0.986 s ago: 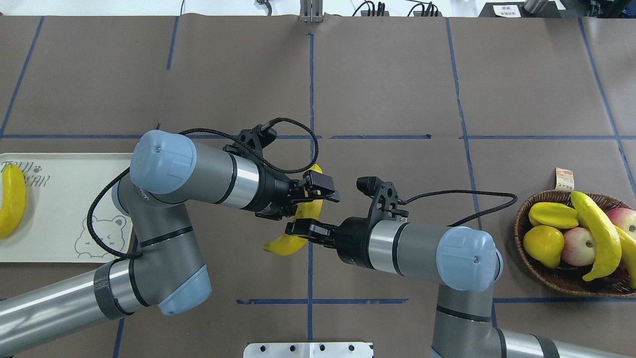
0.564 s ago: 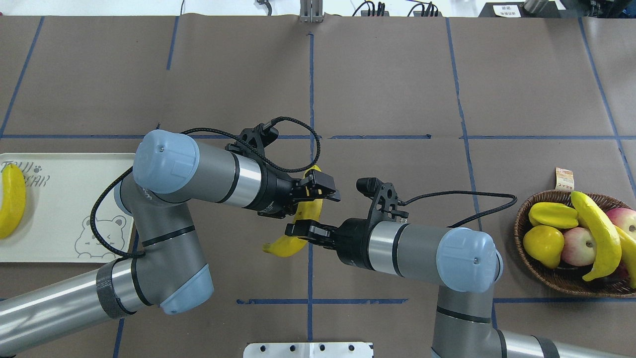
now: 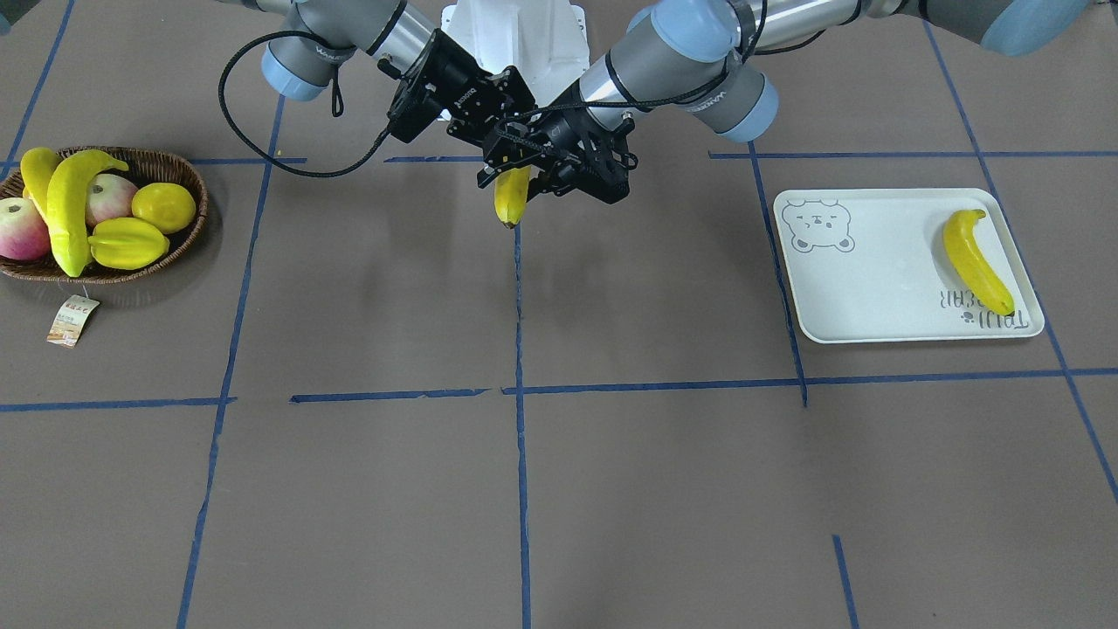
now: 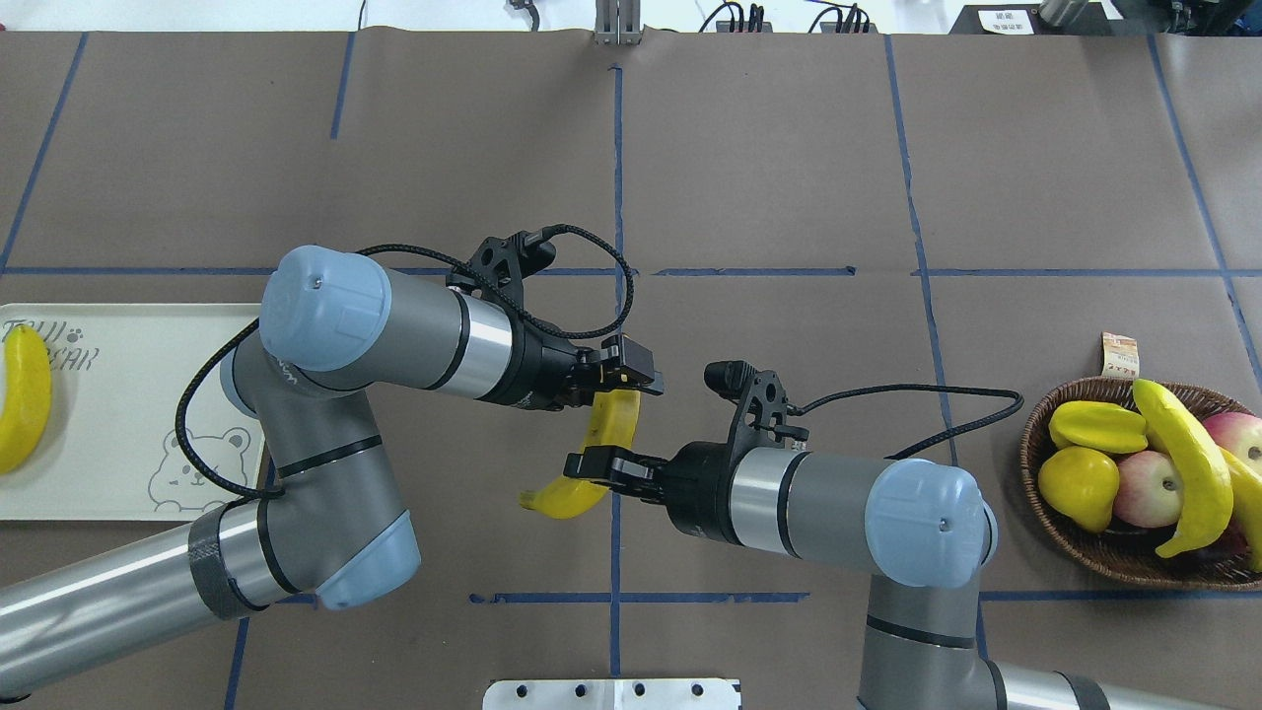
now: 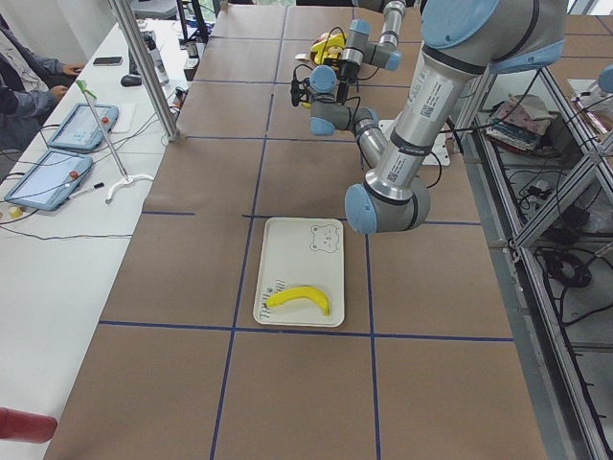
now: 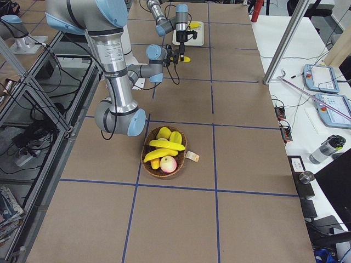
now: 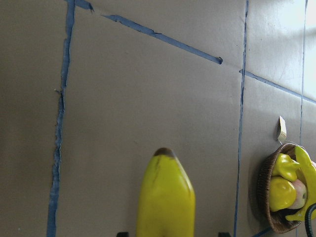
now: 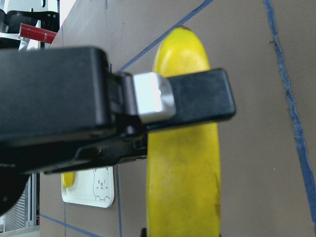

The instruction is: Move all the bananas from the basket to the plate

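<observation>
1. Your bench is covered in brown paper crossed by blue tape lines. Cables and fittings show on a white strip beyond its far edge.
2. You have both arms meeting over the middle tape line, between the plate and the basket and well apart from each.
3. The left gripper has its jaws part open around the far end of the held banana. In your right wrist view, one of its fingers lies flat across the yellow skin.
4. The right gripper has its jaws clamped narrow on the same fruit lower down. The near tip sticks out past them toward the robot's left.
5. The held banana hangs above the bench. In the left wrist view a dark-tipped end of it shows above the paper.
6. The plate sits at the robot's left end of the bench. The plate banana lies by the lettering at its outer end, and the printed bear face is at the other end.
7. The basket sits at the robot's right end of the bench. Two basket bananas rest in it on top of apples, a starfruit and a lemon.
8. A paper tag lies just beside the basket's far rim.
</observation>
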Controlling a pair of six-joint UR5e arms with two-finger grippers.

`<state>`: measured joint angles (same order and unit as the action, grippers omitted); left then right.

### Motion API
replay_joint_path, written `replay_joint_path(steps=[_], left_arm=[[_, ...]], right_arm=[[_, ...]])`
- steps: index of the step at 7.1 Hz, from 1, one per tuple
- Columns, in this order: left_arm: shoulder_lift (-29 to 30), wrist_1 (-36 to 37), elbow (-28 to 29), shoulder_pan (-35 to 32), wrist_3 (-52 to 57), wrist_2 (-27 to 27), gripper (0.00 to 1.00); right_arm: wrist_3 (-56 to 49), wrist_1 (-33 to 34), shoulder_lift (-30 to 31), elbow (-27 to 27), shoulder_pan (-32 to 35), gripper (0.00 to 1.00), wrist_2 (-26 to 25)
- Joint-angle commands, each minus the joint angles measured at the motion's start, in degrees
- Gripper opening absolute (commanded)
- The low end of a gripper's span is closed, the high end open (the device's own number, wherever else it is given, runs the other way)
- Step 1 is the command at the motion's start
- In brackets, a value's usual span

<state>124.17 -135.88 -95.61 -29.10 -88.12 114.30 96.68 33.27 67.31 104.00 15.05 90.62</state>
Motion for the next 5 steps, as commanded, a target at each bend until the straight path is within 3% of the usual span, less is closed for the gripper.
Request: replay_joint_path(steps=[1, 2, 5], left_arm=[[-0.1, 1.2, 0.1, -0.4, 2.6, 0.4, 0.68], [-0.2, 1.1, 0.1, -0.3, 2.6, 0.4, 0.62], [-0.2, 1.1, -0.4, -0.3, 2.3, 0.5, 0.21]], right_arm=[[0.0, 0.0, -0.1, 0.0, -0.2, 0.08, 0.0], [0.0, 0.0, 0.0, 0.0, -0.2, 0.08, 0.0], [0.0, 0.0, 0.0, -0.2, -0.2, 0.08, 0.0]])
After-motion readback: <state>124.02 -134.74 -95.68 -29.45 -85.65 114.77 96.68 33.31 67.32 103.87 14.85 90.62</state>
